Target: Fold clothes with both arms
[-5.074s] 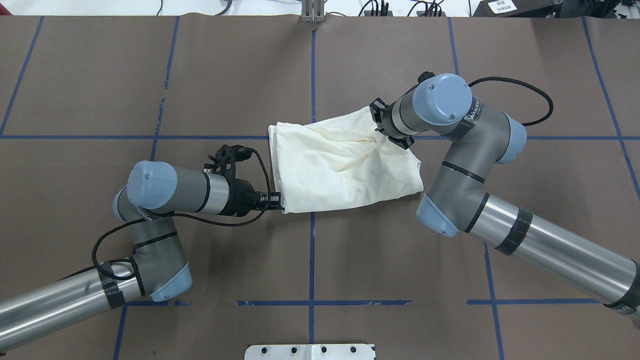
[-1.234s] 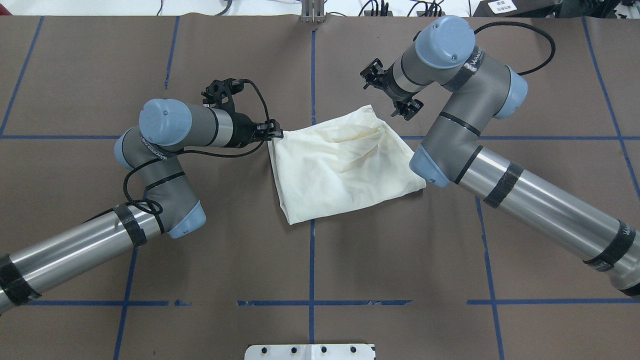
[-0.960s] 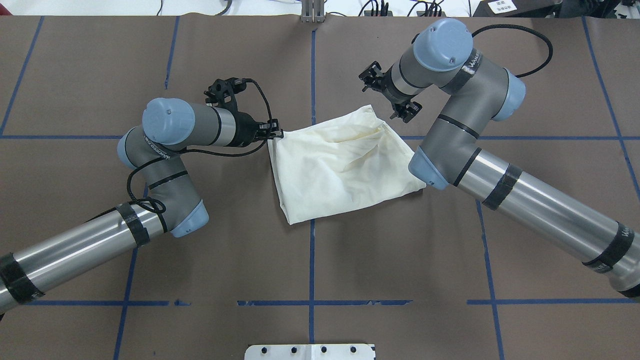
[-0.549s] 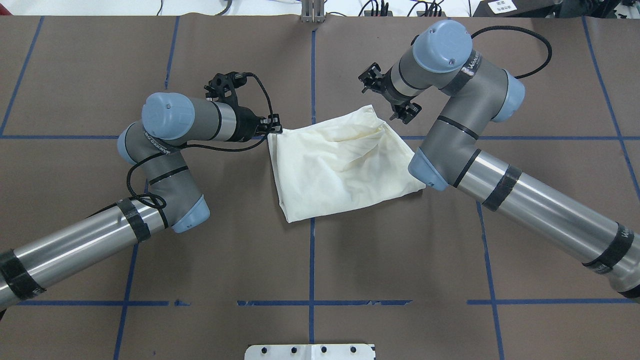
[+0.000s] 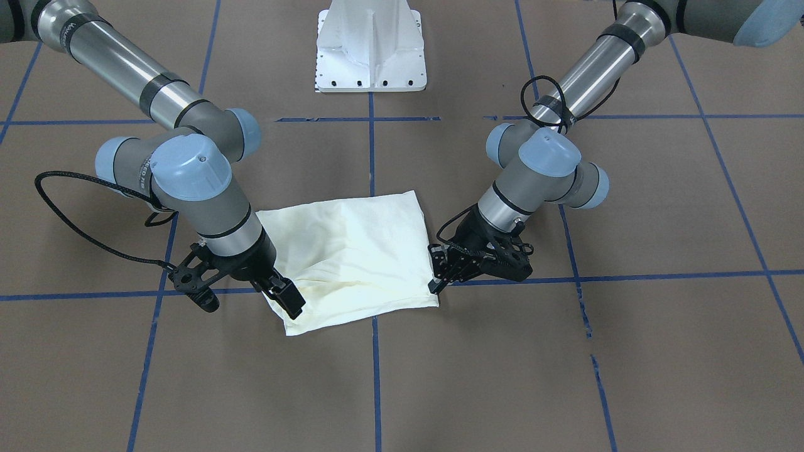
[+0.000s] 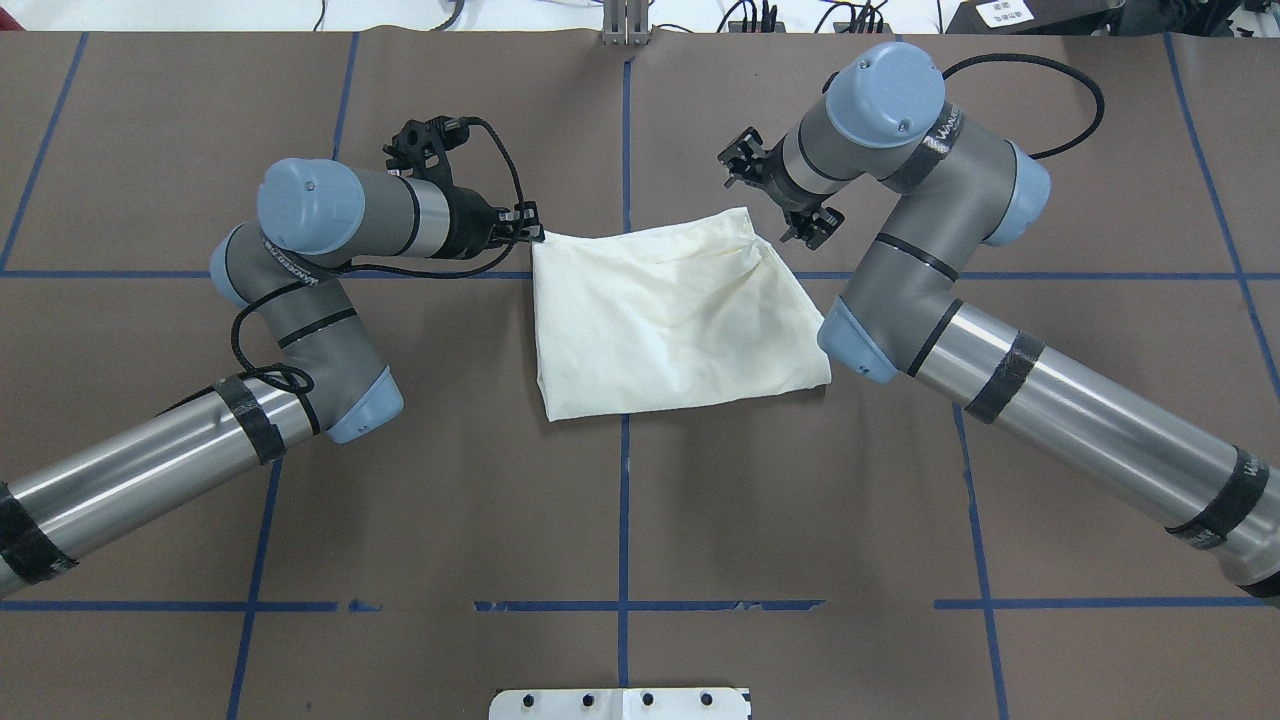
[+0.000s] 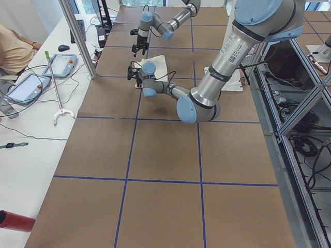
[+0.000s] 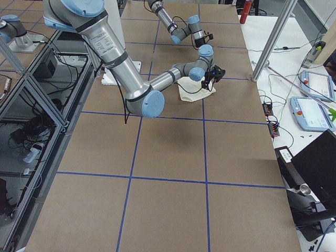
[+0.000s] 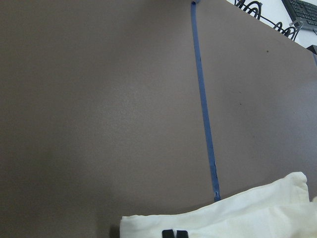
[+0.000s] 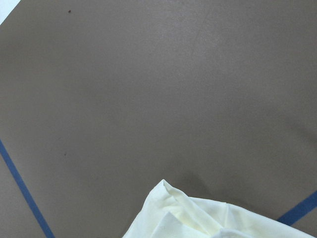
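- Since half a second ago the left end effector [image 6: 535, 232] has drawn away to the far left. The T-shirt [image 6: 670, 320] has slid with it: the near-left corner has moved left and farther off, and the cloth lies flatter.
- The right end effector [image 5: 287, 300] is about where it was, over the shirt's far-right corner.
- The left end effector is closed on the shirt's far-left corner. In the left wrist view its two black fingertips [image 9: 169, 233] sit close together on the hem, cut off by the bottom of the picture.
- The right end effector is wide open. Its spread fingers show from overhead, but its own camera shows no fingers, only the far-right corner lying loose on the surface [image 6: 800, 500].
- Only plain cream cloth shows. Collar and sleeves cannot be made out in the folded, four-sided bundle.
- From overhead, the blue elbow cap of the right arm [image 6: 1050, 400] covers part of the shirt's right edge. In both side views the shirt is small and partly hidden behind the arms.
- The shirt lies mid-surface, straddling the crossing of the blue tape lines [image 6: 624, 520].
- Brown surface runs from the shirt's near edge to the white base plate [image 6: 620, 703], and from its far edge to the surface's far edge. The two arms flank it left and right.
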Controlling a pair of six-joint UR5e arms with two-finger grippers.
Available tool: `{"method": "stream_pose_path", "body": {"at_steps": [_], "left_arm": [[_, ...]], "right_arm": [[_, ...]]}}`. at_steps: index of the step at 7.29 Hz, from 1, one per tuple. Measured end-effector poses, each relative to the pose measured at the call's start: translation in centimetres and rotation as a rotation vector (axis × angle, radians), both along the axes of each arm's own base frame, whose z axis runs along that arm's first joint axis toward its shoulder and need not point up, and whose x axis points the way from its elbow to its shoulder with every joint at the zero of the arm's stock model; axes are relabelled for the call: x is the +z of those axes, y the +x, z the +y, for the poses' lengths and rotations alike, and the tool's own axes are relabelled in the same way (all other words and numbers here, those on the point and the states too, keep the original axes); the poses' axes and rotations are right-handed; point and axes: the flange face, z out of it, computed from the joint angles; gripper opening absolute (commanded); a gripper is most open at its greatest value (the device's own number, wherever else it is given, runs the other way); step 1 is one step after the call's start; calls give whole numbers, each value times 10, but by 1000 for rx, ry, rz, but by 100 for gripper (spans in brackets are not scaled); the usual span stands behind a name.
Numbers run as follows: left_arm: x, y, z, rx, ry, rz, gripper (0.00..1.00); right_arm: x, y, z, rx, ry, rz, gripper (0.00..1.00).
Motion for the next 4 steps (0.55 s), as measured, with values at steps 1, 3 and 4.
{"method": "stream_pose_path", "body": {"at_steps": [1, 3, 4], "left_arm": [[5, -1, 0, 0, -5, -5, 0], [10, -1, 1, -1, -14, -8, 32], [10, -1, 2, -1, -14, -6, 39]], "right_arm": [[1, 0, 1, -1, 0, 1, 100], [1, -4, 4, -6, -1, 1, 100], [-3, -11, 9, -8, 5, -1, 100]]}}
